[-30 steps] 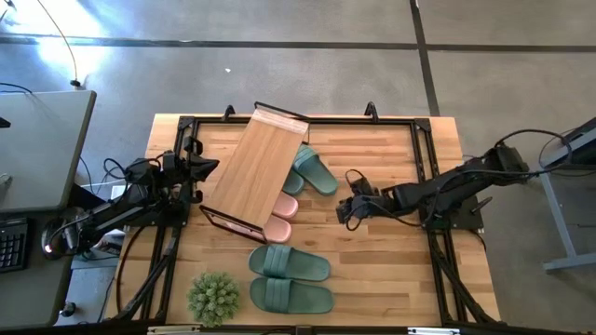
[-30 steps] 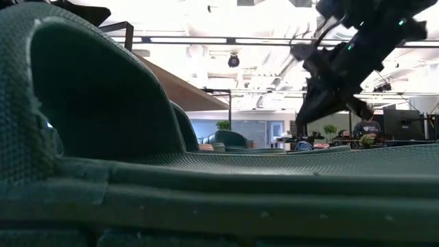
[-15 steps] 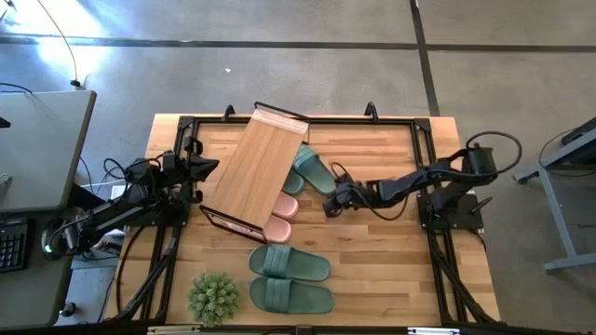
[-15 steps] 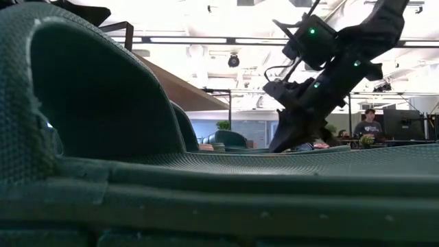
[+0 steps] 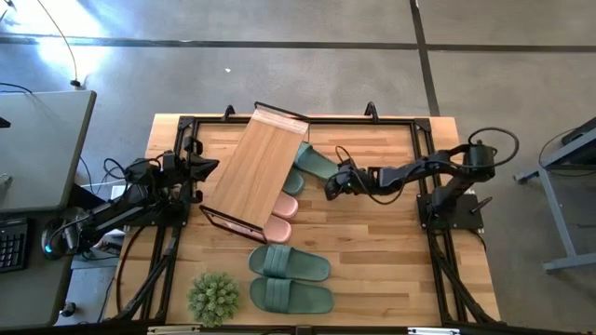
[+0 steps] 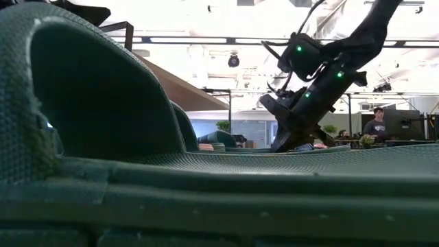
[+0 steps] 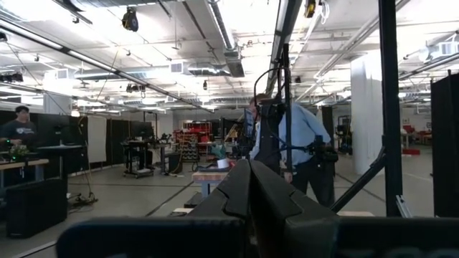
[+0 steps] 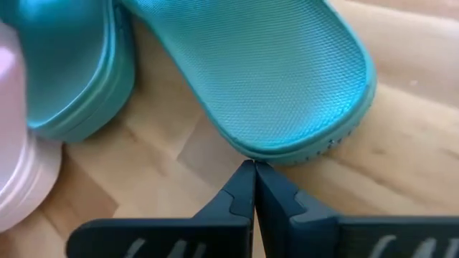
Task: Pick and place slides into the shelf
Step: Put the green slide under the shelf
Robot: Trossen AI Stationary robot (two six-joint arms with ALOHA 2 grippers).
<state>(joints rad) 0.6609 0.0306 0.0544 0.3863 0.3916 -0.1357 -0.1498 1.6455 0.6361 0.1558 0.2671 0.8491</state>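
Observation:
The shelf, a bamboo board on a black frame, stands tilted on the table. Two sage-green slides lie at its right side, partly under the board; the pink pair pokes out below it. Another green pair lies near the table's near edge and fills the low view. My right gripper is shut, low at the heel end of the outer green slide. My left gripper is shut and waits at the shelf's left side. My right gripper has its shut fingertips against the heel rim of the outer green slide. It comes slanting down from the table's right side. The slide lies flat on the tabletop, sole down.
A spiky green plant ball sits at the near left corner. A black frame runs along the table's edges. The second green slide and a pink slide lie close beside the touched one. Bare wood stretches right of the slides.
My right arm has reached from the table's right side toward the left and far edge, coming down to the heel of the green slide beside the shelf. The left arm has kept still.

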